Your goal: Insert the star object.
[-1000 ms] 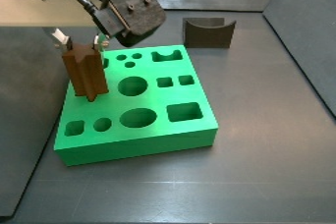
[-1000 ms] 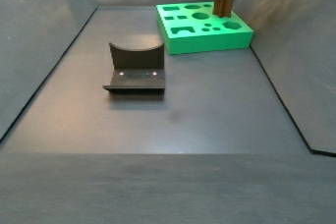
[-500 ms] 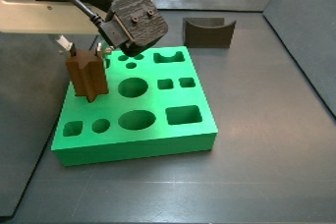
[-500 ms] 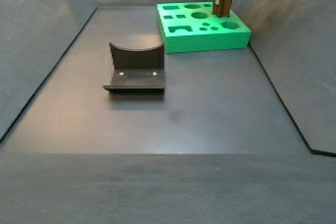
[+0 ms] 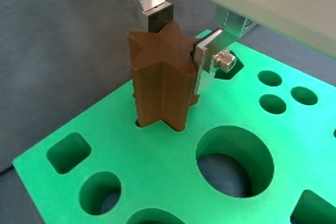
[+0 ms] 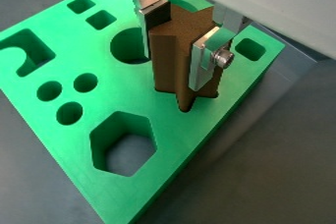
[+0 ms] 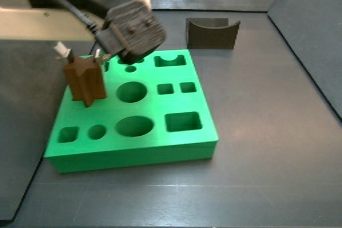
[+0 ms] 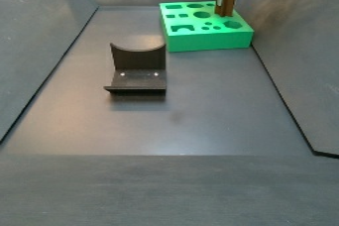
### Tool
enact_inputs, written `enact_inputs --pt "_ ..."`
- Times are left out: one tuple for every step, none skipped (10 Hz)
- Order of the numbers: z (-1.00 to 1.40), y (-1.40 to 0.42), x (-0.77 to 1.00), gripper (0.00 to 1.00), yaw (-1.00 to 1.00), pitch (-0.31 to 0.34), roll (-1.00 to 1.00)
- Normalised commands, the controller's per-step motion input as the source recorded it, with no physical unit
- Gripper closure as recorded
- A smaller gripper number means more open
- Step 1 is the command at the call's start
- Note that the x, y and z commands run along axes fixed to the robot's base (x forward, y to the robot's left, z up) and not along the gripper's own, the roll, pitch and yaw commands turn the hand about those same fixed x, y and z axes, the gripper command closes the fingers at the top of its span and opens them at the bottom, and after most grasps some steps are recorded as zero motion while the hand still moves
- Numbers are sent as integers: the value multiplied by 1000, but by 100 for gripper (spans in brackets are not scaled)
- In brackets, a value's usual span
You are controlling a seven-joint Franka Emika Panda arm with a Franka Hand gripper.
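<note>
The star object (image 5: pixel 160 83) is a tall brown peg with pointed ridges. It stands upright near the middle of one edge of the green block (image 5: pixel 92 144), and its lower end meets the block's top at a hole there. How deep it sits I cannot tell. My gripper (image 5: pixel 182 31) is shut on the peg's upper part, with one silver finger on each side. Both wrist views show this; the peg (image 6: pixel 178 63) and gripper (image 6: pixel 182 31) are also above the block (image 6: pixel 53 51). In both side views the peg (image 7: pixel 87 80) (image 8: pixel 227 3) sticks up from the block (image 7: pixel 147 122) (image 8: pixel 199 32).
The block has several other holes: round, square and a hexagon (image 6: pixel 128 144). The dark fixture with a curved top (image 7: pixel 211 32) (image 8: pixel 135 66) stands apart from the block on the grey floor. Grey walls (image 8: pixel 284 32) surround the floor.
The gripper and peg have come down a little toward the block. The green block has shifted slightly on the floor.
</note>
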Motion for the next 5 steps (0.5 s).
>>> enact_inputs --pt "-1000 -243 -346 100 14 0 29" --pt "-1000 -249 -349 100 14 0 26" --pt "-1000 -217 -317 100 57 0 27" --pt "-43 43 0 100 0 -84 -83" --pt "0 129 -29 100 0 0 0"
